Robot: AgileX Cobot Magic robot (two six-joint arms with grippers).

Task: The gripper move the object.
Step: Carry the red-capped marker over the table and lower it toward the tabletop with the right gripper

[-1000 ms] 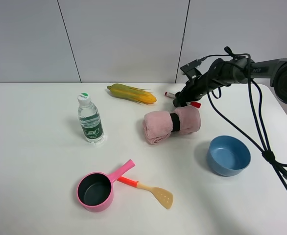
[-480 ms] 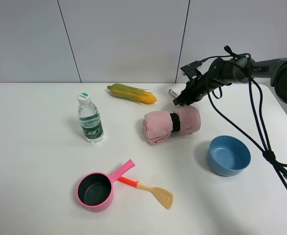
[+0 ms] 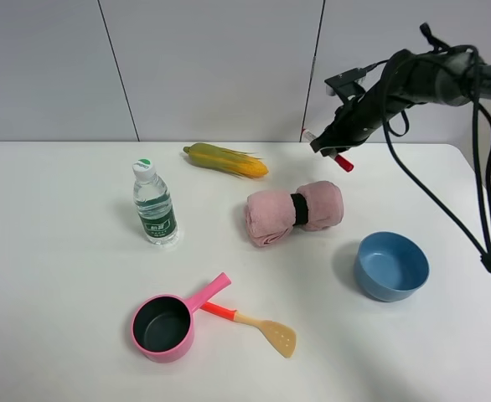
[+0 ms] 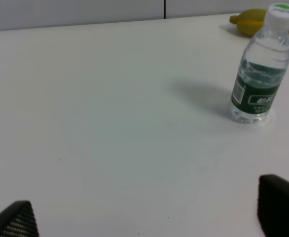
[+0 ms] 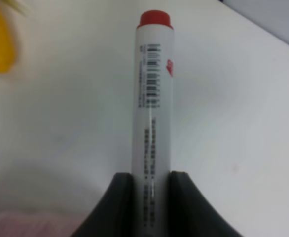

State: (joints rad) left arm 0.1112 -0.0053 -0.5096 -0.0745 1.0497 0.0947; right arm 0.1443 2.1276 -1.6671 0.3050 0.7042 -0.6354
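Note:
My right gripper (image 3: 329, 144) is shut on the white marker pen (image 3: 341, 159) with a red cap. It holds the pen in the air above the back of the table, beyond the pink towel roll. In the right wrist view the pen (image 5: 153, 98) stands out between the two dark fingers (image 5: 120, 205), red end away from them. My left gripper (image 4: 144, 217) is open and empty, high over bare table. Only its two fingertips show, and it is out of the exterior view.
A corn cob (image 3: 226, 160) lies at the back. A water bottle (image 3: 154, 203) stands left of centre and also shows in the left wrist view (image 4: 261, 69). A pink towel roll (image 3: 294, 213), a blue bowl (image 3: 390, 265), a pink pot (image 3: 166, 324) and an orange-handled spatula (image 3: 258, 324) sit nearer.
My right gripper has closed on the marker pen and lifted it up and to the right, off the table behind the towel roll.

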